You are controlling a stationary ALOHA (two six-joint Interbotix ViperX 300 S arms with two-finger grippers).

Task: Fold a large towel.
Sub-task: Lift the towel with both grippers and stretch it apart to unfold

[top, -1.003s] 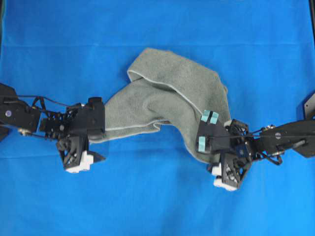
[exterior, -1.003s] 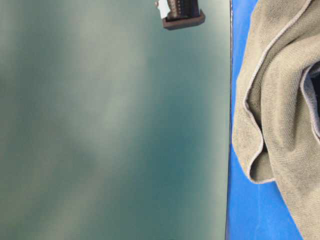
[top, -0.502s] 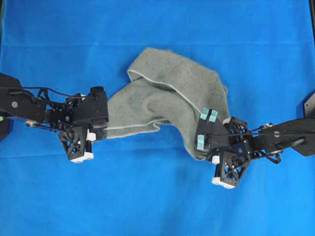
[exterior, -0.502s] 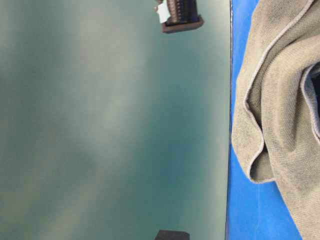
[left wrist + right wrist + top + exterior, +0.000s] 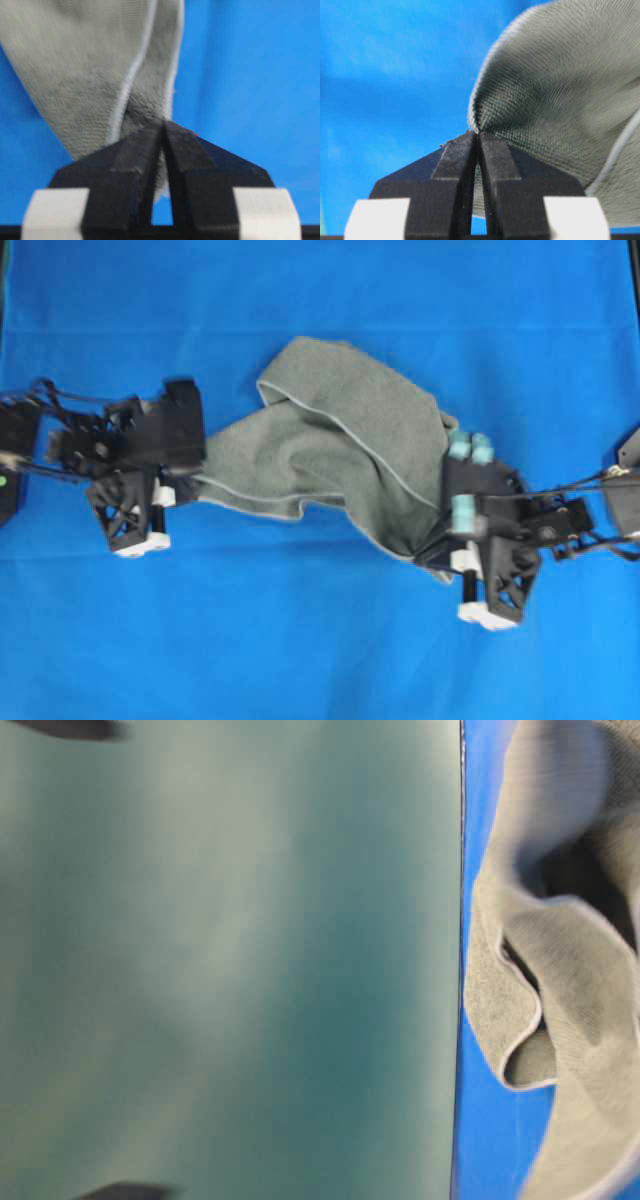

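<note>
The grey-green towel point(image 5: 330, 440) lies crumpled on the blue sheet point(image 5: 320, 300), stretched between both arms with folds across its middle. My left gripper point(image 5: 197, 476) is shut on the towel's left end; in the left wrist view the gripper point(image 5: 164, 123) pinches bunched cloth point(image 5: 95, 75) with its pale hem. My right gripper point(image 5: 437, 556) is shut on the towel's lower right corner; the right wrist view shows the gripper point(image 5: 477, 134) clamping a gathered fold point(image 5: 560, 95). In the table-level view the towel point(image 5: 575, 970) looks raised and blurred.
The blue sheet point(image 5: 482, 840) covers the whole work surface. A blurred dark green surface point(image 5: 230, 960) fills most of the table-level view. A black fixture point(image 5: 625, 455) sits at the right edge of the overhead view.
Both grippers went from open to shut on the towel. The left arm moved left and up, the right arm moved up, lifting the cloth between them.
</note>
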